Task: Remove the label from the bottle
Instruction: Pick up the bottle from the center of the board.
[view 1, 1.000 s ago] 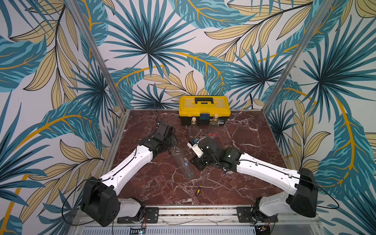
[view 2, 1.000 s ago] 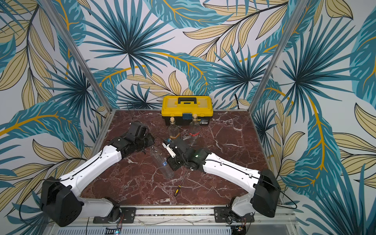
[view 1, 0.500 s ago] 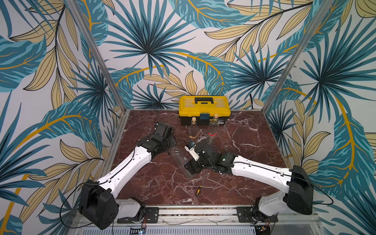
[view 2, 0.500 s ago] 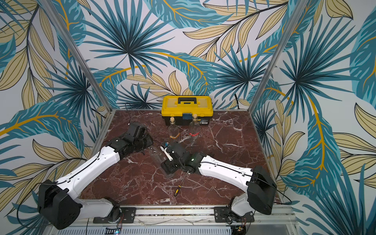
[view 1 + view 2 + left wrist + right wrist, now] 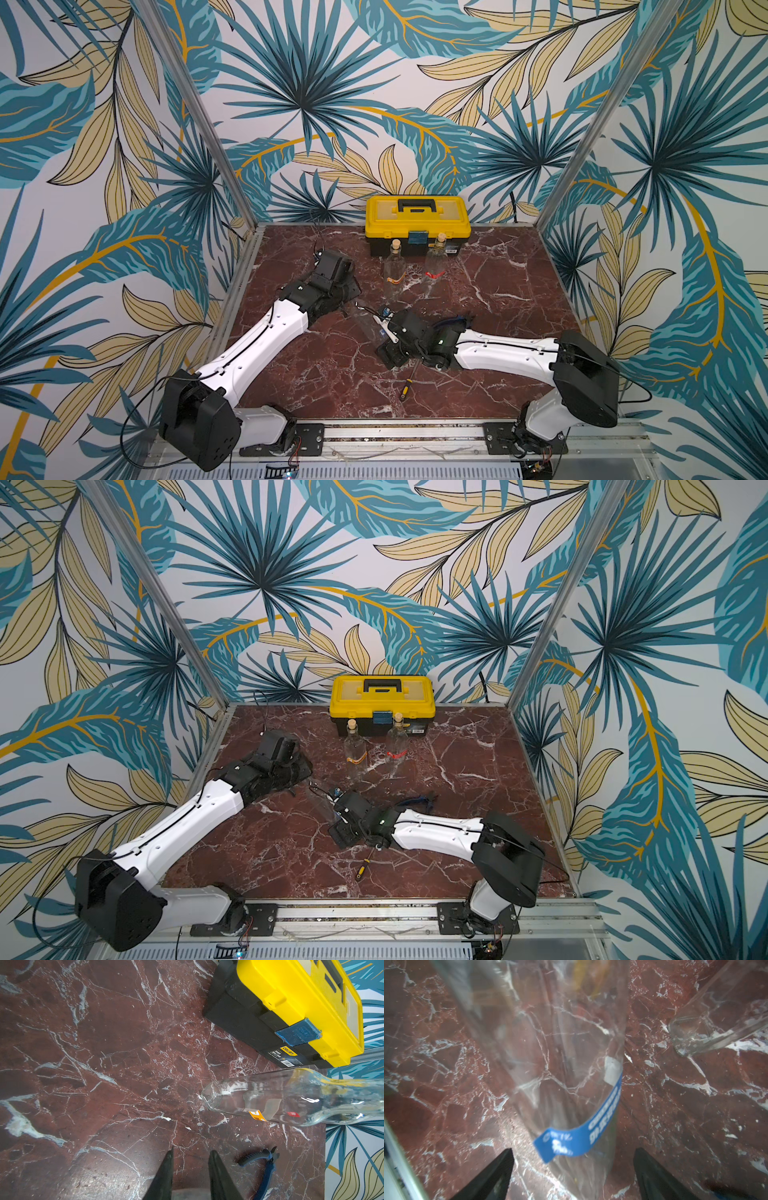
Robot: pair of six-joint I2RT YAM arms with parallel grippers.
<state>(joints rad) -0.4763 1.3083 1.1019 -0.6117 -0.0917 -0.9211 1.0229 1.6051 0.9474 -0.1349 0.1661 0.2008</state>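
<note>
Over the red marble table (image 5: 478, 291), the clear bottle (image 5: 370, 322) is held up between the arms. The left gripper (image 5: 191, 1150) is closed, apparently on its neck, and the right gripper (image 5: 573, 1150) gapes astride the blue label (image 5: 591, 1132). Closing here may pinch glass, not label, and twist the bottle loose

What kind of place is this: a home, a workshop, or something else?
Probably a staged robot test booth: a left arm and a right arm are mounted on a metal rail, leaf-wallpaper panels on aluminium posts enclose a marble-look tabletop, and a yellow toolbox stands at the back.
</note>
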